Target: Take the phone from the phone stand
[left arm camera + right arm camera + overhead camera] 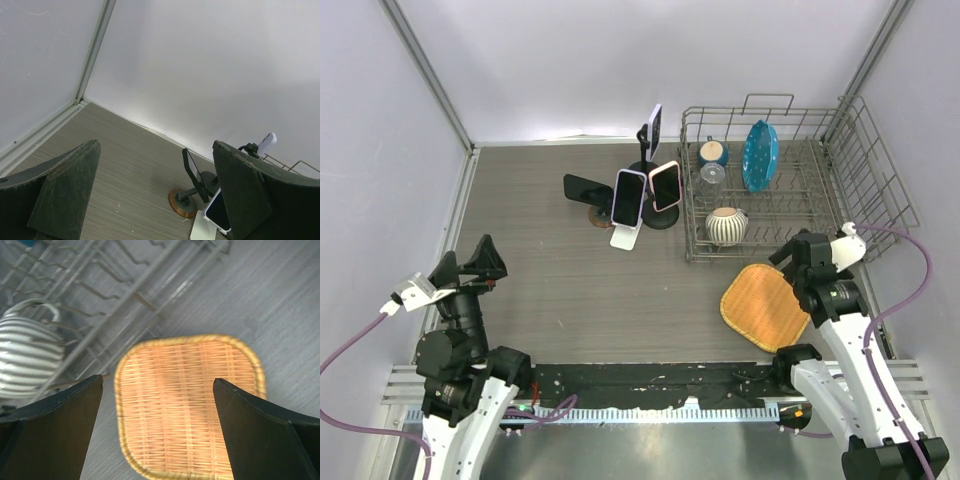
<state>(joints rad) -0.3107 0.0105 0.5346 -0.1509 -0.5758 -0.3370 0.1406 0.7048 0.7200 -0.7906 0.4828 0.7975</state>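
Tabletop (550,280): bears the whole scene.
Left end effector (468,262): jaws spread, well apart from the phone, aimed toward the back wall.
Right end effector (798,250): jaws spread, moving above woven mat (765,308).
Phone (630,196): white-cased, propped on its stand (625,238) for viewing (pink phone (665,185) just beside).

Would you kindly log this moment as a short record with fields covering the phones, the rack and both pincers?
task state: not started; every phone sits on a stand
phones: dark phone, white-cased phone, pink-cased phone, raised phone
rack: dish rack holds striped mug, blue mug, teal plate
mat: woven mat, on the table before the rack
left pincer: open, empty
right pincer: open, empty, by the woven mat
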